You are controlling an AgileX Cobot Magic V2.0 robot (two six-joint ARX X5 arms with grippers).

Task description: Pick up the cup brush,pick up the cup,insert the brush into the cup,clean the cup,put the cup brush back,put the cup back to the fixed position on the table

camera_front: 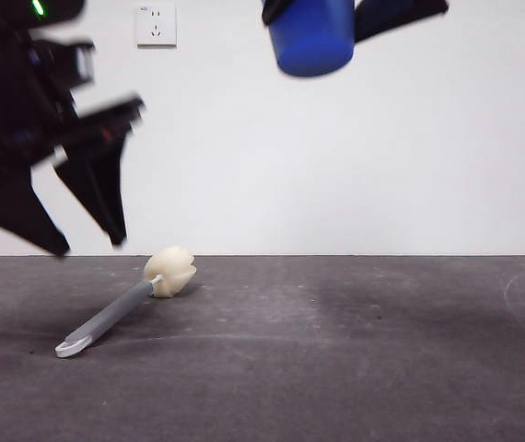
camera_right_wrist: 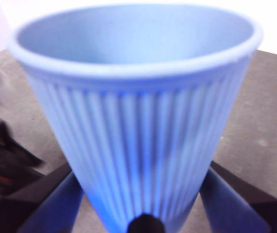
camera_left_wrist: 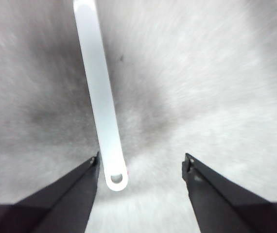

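Observation:
The cup brush (camera_front: 129, 304) lies on the table (camera_front: 336, 359) at the left, cream sponge head (camera_front: 170, 272) toward the back, white looped end toward the front. My left gripper (camera_front: 92, 247) hangs open and empty just above it; in the left wrist view the handle (camera_left_wrist: 99, 92) runs between the open jaws, its loop close to one jaw. My right gripper (camera_right_wrist: 141, 204) is shut on the blue ribbed cup (camera_right_wrist: 138, 111). In the front view the cup (camera_front: 310, 37) is held high at the top centre, well above the table.
A white wall with sockets (camera_front: 156, 25) stands behind the table. The left arm's dark body (camera_front: 14, 120) fills the upper left of the front view and shows blurred at the side of the right wrist view (camera_right_wrist: 2, 155).

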